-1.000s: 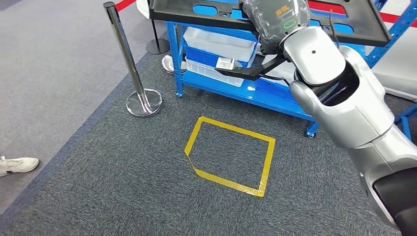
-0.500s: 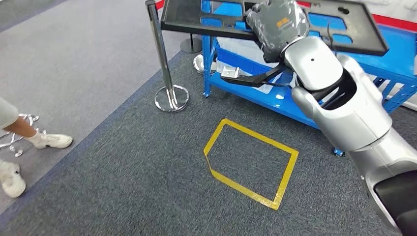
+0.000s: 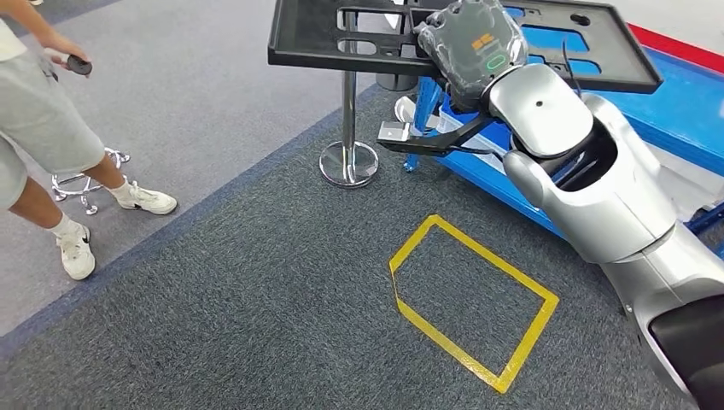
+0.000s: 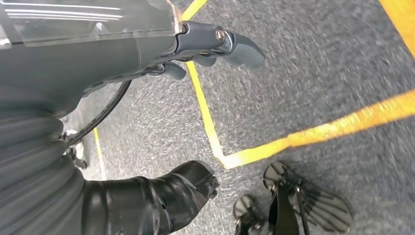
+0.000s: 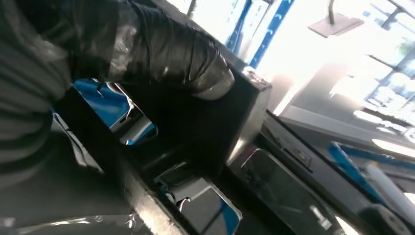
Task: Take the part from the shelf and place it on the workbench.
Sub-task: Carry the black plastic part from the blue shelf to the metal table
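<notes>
Right robot hand gripping flat black cutout part, grey carpet

- The left hand hangs above dark grey speckled carpet, its grey fingers apart and holding nothing.
- Yellow tape lines meet at a corner on the carpet.
- A thin black cable curves beside the hand.

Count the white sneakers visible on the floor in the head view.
2: one sneaker on the person's nearer foot at the picture's left edge, the other sneaker further right, near a chrome chair base. None looks hidden.
</notes>
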Robot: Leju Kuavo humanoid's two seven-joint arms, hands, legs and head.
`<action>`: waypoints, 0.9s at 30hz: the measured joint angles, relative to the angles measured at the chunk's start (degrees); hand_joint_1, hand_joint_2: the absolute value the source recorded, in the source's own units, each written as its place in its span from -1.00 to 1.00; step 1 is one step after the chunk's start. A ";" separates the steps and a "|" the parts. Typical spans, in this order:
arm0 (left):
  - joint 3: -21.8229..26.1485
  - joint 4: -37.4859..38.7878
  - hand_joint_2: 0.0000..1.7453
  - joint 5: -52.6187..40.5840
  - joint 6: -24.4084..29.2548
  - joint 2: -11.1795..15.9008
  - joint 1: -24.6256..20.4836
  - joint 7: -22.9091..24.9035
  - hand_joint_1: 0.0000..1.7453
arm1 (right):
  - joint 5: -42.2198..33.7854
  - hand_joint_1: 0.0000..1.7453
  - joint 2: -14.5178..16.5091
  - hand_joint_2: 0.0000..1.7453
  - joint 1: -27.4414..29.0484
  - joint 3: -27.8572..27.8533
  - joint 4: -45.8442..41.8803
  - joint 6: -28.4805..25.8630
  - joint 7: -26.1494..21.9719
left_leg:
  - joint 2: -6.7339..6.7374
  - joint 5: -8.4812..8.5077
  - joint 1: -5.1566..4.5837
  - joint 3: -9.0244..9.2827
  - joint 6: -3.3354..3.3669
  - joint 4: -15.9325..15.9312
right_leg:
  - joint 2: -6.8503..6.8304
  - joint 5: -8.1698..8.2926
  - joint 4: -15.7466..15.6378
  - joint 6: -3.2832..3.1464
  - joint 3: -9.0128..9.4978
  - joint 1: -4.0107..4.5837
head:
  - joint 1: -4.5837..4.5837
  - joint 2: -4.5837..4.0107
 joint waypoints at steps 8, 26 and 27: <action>0.03 0.00 1.00 -0.02 -0.01 -0.01 -0.07 -0.03 -1.00 | -0.40 1.00 -0.67 1.00 0.39 0.03 0.05 -0.02 0.01 | -6.26 -0.44 -0.04 -0.46 -0.31 1.48 | 5.86 4.75 -2.17 -0.14 -0.79 -0.65 | -0.03 0.00; 0.56 -0.07 1.00 0.08 0.21 -0.02 -0.10 1.78 -1.00 | -1.87 1.00 -0.18 1.00 -0.77 2.27 0.10 0.07 0.03 | 3.54 -0.87 -0.72 -0.51 -1.25 1.20 | -5.24 4.50 -5.91 -1.32 1.82 0.88 | -0.72 0.00; 0.57 -0.07 1.00 0.03 0.26 0.00 -0.10 2.00 -1.00 | -2.04 1.00 -0.08 1.00 -0.78 2.63 0.17 0.09 -0.13 | 2.76 -0.75 -0.71 -0.41 -0.90 1.00 | -5.82 4.37 -6.00 -1.04 1.98 0.85 | -0.71 0.00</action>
